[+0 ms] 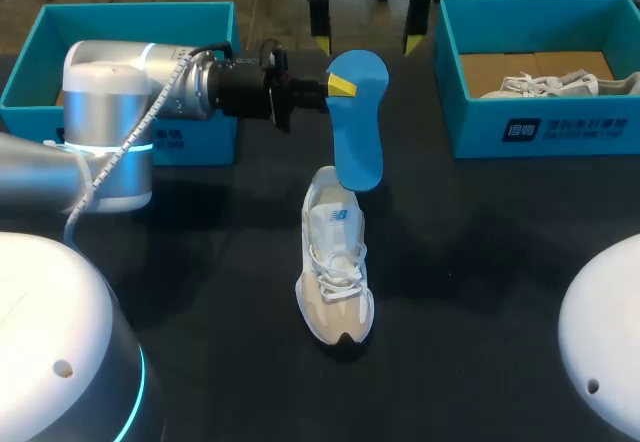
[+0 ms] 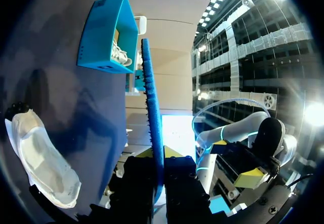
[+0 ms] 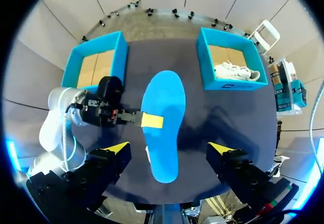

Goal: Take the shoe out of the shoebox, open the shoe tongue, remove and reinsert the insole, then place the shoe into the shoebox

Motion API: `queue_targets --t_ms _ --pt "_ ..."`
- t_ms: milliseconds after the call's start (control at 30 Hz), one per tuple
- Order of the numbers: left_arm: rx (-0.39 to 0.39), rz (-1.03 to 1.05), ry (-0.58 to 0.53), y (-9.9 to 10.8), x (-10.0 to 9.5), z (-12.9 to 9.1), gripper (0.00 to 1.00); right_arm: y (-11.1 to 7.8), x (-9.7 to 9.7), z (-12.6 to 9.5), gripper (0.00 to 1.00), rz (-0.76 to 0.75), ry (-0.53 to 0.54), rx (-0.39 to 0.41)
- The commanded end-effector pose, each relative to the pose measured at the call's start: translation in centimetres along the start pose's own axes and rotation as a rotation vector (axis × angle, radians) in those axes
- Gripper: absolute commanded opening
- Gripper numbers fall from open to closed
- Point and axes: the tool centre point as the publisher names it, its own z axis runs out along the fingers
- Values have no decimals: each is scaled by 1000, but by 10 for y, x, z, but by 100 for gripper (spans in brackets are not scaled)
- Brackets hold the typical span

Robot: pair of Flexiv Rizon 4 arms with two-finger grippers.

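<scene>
Currently the left end effector (image 1: pixel 338 86) clamps the blue insole (image 1: pixel 358 122) by one edge, hanging it just above the white shoe (image 1: pixel 335 262) on the table (image 1: pixel 480 262); the right end effector (image 1: pixel 366 44) hangs spread apart beyond. Light, thin and probably floppy, the insole likely guides best held near its heel.

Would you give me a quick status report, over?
Left fingers shut on insole, held above shoe. Right fingers open, empty, higher up. Nothing between insole and shoe.
</scene>
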Motion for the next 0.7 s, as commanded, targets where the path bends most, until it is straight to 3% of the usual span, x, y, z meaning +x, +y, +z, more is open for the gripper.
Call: queue_targets --t_ms 33,200,433,700 --pt "-2 0 -2 0 0 0 0 1 3 -1 100 1 -16 1" --pt "-2 0 -2 0 0 0 0 1 3 -1 100 1 -16 1" --pt "-2 0 -2 0 0 0 0 -4 -19 3 100 -15 239 -49" --pt "-2 0 -2 0 0 0 0 -6 -36 8 100 -83 439 -15"
